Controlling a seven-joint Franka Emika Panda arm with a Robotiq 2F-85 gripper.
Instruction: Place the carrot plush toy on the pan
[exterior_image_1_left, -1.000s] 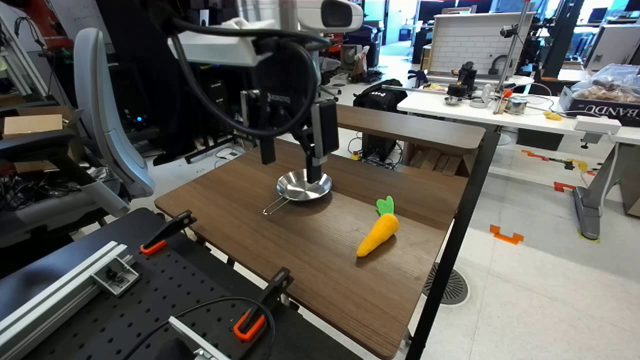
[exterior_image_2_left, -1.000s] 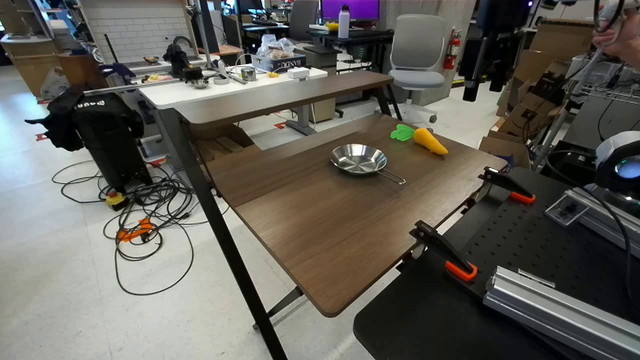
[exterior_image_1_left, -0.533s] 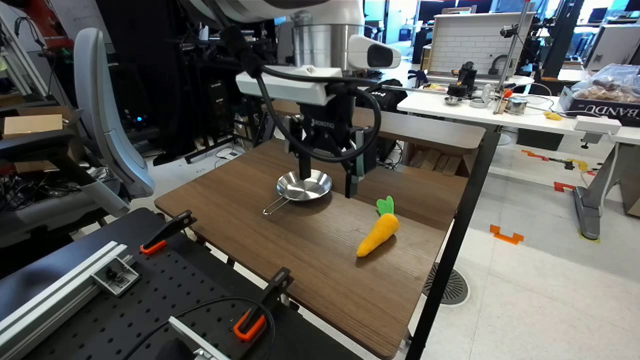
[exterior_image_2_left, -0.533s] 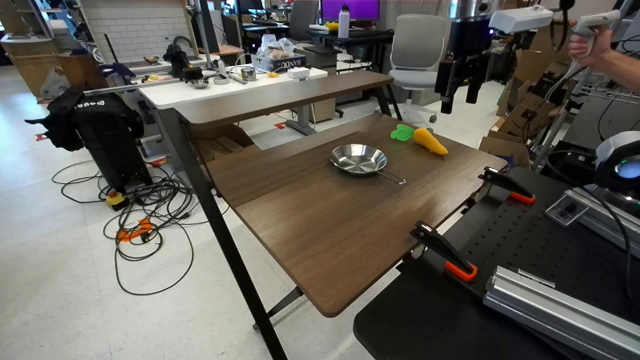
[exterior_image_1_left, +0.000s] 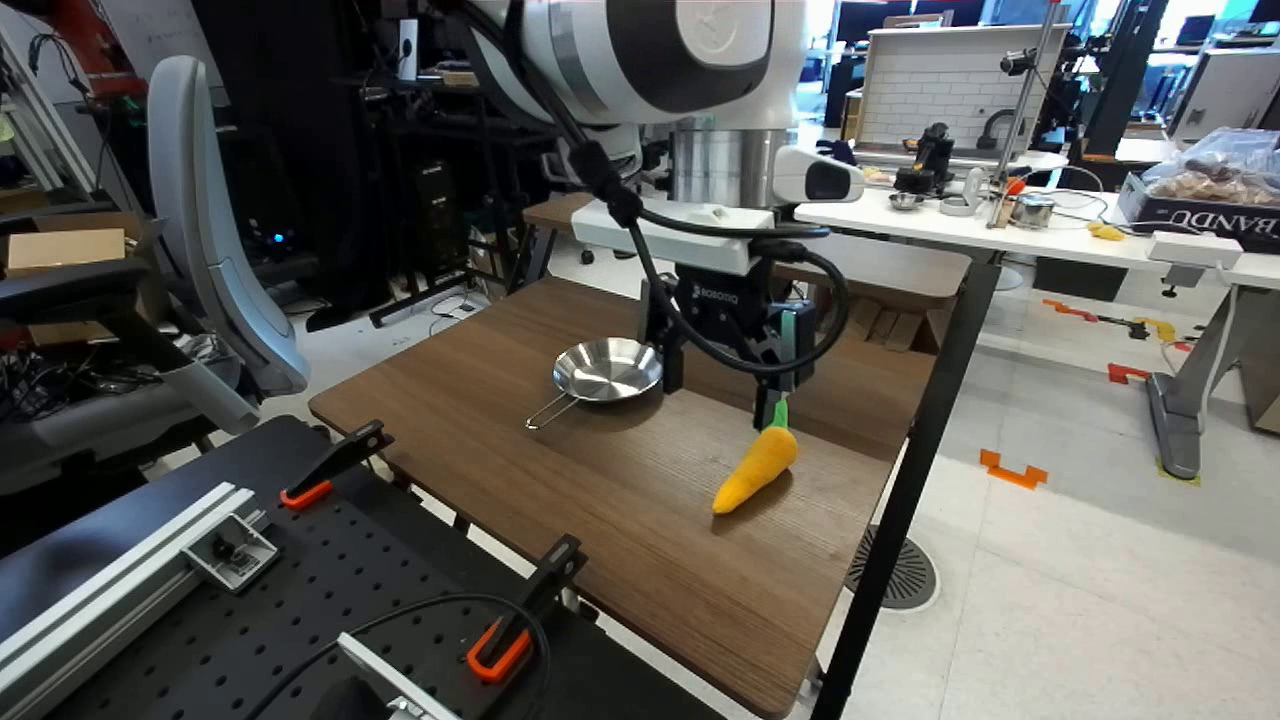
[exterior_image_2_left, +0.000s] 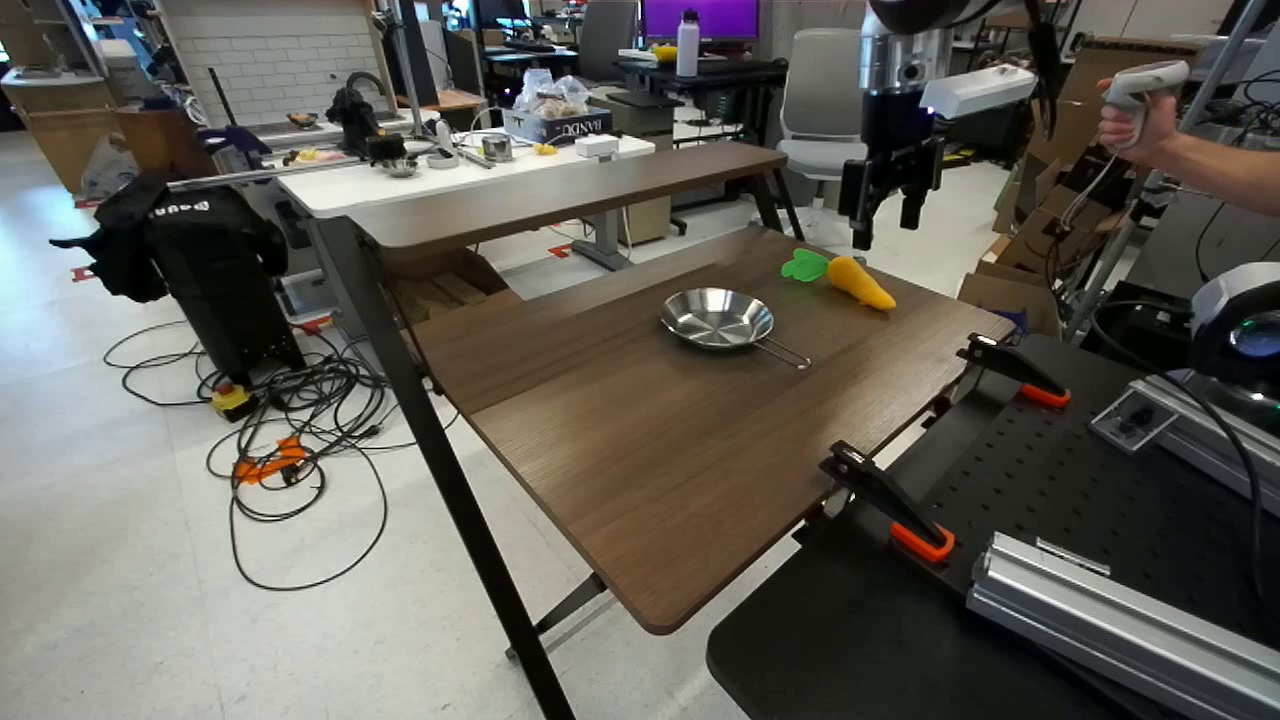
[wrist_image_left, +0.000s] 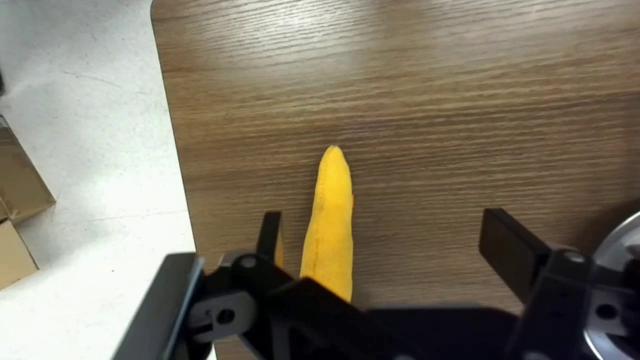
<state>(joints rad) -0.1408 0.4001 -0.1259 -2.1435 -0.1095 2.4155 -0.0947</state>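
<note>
The carrot plush toy lies on the wooden table, orange-yellow with a green leafy tuft, in both exterior views (exterior_image_1_left: 758, 468) (exterior_image_2_left: 860, 282). In the wrist view the carrot's body (wrist_image_left: 330, 220) lies between the fingers, nearer the left one; its tuft is hidden. The silver pan, with a thin wire handle, sits beside it in both exterior views (exterior_image_1_left: 605, 374) (exterior_image_2_left: 716, 318); the pan's edge (wrist_image_left: 616, 246) shows at the wrist view's right. My gripper (exterior_image_1_left: 720, 405) is open and empty above the table, one finger overlapping the tuft in that view; it also shows in an exterior view (exterior_image_2_left: 886, 236) and the wrist view (wrist_image_left: 387, 237).
The wooden table (exterior_image_1_left: 470, 400) has a raised shelf (exterior_image_2_left: 560, 190) along its back. Black clamps with orange ends (exterior_image_1_left: 525, 605) join its front edge to a black perforated board (exterior_image_1_left: 370, 570). A person's hand (exterior_image_2_left: 1135, 120) holds a controller off to the side.
My gripper has come from above the pan's side across toward the carrot and lower, staying open. The carrot and the pan have not moved.
</note>
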